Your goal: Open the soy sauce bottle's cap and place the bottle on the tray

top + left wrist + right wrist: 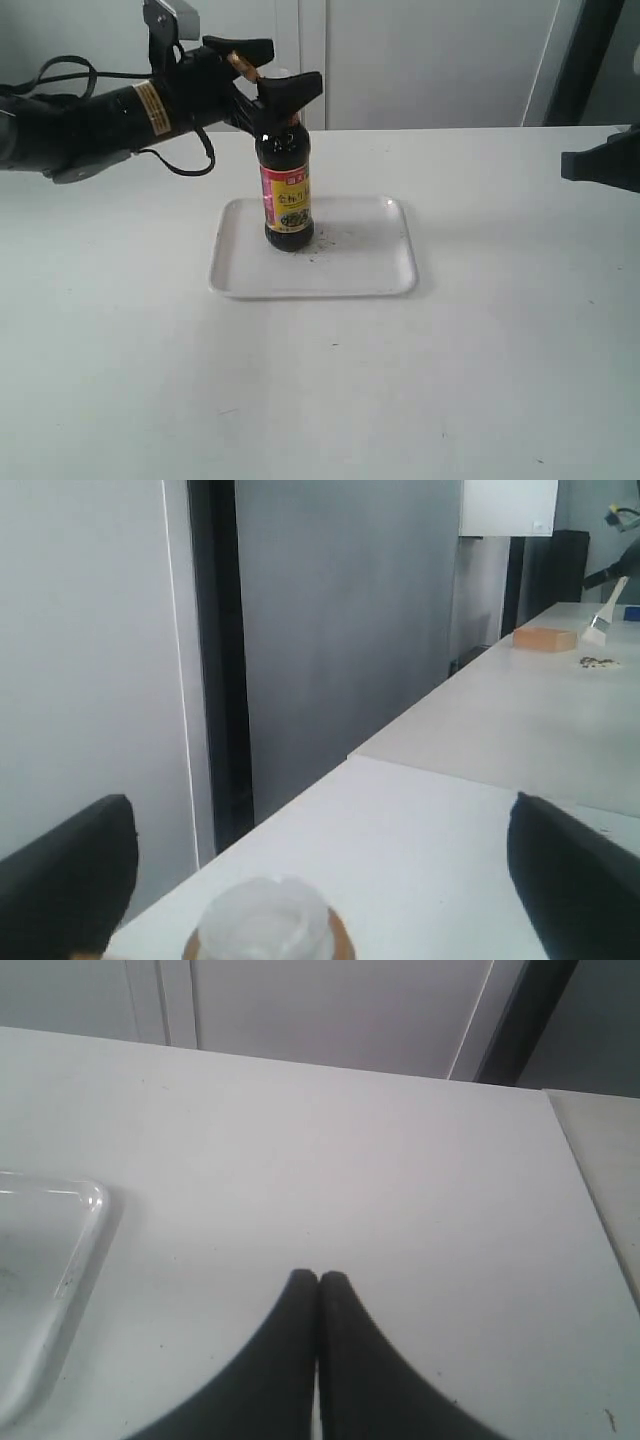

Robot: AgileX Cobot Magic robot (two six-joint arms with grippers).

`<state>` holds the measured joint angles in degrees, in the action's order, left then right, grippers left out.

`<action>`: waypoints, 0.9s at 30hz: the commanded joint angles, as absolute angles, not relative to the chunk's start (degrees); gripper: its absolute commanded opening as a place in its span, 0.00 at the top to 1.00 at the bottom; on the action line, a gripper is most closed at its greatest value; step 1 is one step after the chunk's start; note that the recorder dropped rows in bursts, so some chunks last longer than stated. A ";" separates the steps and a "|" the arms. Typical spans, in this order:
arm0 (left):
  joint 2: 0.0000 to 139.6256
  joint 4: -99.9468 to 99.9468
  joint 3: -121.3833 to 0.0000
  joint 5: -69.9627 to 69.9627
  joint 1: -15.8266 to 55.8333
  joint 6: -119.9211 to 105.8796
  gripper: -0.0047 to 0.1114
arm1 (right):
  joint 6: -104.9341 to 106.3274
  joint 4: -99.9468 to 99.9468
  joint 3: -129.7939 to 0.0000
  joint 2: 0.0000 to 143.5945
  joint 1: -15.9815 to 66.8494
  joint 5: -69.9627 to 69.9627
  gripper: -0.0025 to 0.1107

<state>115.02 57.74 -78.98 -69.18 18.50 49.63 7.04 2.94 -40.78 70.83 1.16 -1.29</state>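
The soy sauce bottle (pixel 285 190), dark with a red-and-yellow label, stands upright on the left half of the white tray (pixel 365 270). My left gripper (pixel 268 68) is open, with one finger on each side of the bottle's top and neither touching it. The orange cap (pixel 240 64) is flipped back and tilts up between the fingers. In the left wrist view the bare white spout (pixel 265 925) on its orange collar lies below the open gripper (pixel 320 880). My right gripper (pixel 319 1278) is shut on nothing and hovers over bare table right of the tray's corner (pixel 70 1250). It shows at the right edge (pixel 600 165).
Dark specks (pixel 325 240) lie on the tray beside the bottle. A wall with cabinet doors runs behind the white table (pixel 320 400). On a second table seen by the left wrist camera are a brown block (pixel 545 638), a brush (pixel 603 620) and some crumbs (pixel 598 662).
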 commanded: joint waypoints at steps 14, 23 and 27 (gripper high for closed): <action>105.01 64.38 -79.30 -65.34 18.30 55.60 0.07 | 7.74 3.01 -40.53 70.70 1.29 -0.31 0.98; 96.31 87.28 -79.30 -49.89 18.30 68.93 0.57 | 7.74 2.80 -40.53 70.70 1.29 0.00 0.98; 92.39 95.44 -79.30 -48.30 16.68 74.29 0.93 | 7.87 2.82 -40.53 70.70 1.29 0.00 0.98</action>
